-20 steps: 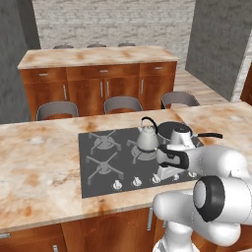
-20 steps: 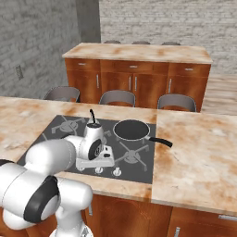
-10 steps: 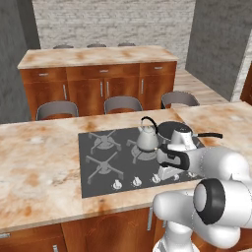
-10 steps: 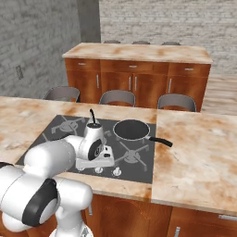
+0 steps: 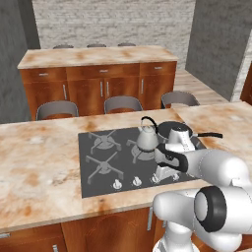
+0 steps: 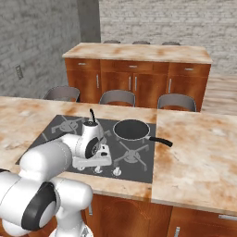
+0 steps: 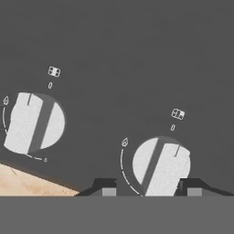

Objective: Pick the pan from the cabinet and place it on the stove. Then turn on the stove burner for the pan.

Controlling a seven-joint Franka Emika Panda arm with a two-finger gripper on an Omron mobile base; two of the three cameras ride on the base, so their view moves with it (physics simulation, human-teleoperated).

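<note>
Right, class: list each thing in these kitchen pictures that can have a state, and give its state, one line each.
pan: upright on the stove's rear right burner, empty
kettle: upright on a middle burner
stove: no flame visible
knob: between the fingertips
gripper: jaws either side of the knob

stove (image 7: 114, 55): matt dark grey | knob (image 7: 161, 167): pale brushed metal | counter (image 5: 34, 162): glossy marble

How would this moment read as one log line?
pan: on stove | hand: straddling knob | kettle: on stove
</note>
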